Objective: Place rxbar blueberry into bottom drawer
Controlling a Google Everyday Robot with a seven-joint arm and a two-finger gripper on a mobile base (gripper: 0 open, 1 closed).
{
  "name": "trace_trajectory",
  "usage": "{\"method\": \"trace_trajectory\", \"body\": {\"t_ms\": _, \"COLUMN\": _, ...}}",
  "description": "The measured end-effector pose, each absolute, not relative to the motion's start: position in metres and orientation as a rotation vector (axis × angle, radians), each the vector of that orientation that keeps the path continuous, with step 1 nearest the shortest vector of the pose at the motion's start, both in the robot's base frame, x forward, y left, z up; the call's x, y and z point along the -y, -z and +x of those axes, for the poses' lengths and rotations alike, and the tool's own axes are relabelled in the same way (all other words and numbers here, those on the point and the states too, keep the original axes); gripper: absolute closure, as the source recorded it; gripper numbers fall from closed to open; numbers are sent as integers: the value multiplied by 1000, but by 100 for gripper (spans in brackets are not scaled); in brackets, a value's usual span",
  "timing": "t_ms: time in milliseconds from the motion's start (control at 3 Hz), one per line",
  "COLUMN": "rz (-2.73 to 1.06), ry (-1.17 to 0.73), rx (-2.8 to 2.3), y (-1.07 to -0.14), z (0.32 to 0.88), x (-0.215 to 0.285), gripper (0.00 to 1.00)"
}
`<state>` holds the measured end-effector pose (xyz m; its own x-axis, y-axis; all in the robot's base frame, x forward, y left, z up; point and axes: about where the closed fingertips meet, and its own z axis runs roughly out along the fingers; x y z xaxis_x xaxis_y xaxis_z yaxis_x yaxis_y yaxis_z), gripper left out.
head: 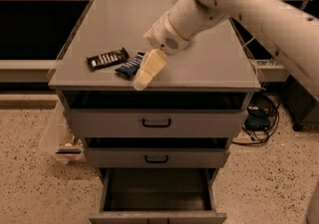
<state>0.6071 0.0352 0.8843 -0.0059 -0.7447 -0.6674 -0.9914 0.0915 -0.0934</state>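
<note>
On my feed, at the far left on the speckled floor, something pale and see-through (59,136) leans against the side of the cabinet; I cannot tell what it is. On the grey table (204,63), near the front left, a black-brown wrapped bar (107,58) lies flat. Just to its right, close but apart, lies the rxbar blueberry (129,65), flat and turned at an angle, near the front edge.

The gripper (141,79) comes next. It points down and to the left, and it covers the right end of the rxbar blueberry. Its tip reaches the table's front edge. I cannot tell whether it touches the bar, but its fingers are apart. The white arm (234,4) runs from it up to the right and out of view.

Below the table, the top drawer (156,122) and the middle drawer (156,158) each carry a black handle. The bottom drawer (157,193) is pulled out, and its dark inside shows. On the floor at the right lie dark cables (258,116).
</note>
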Motion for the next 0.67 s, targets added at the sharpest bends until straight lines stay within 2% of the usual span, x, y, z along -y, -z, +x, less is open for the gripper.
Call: {"method": "trace_trajectory", "body": {"t_ms": 667, "rz": -1669, "ry": -681, "rx": -1823, "y": -845, "z": 633, "x": -63, "gripper": 0}}
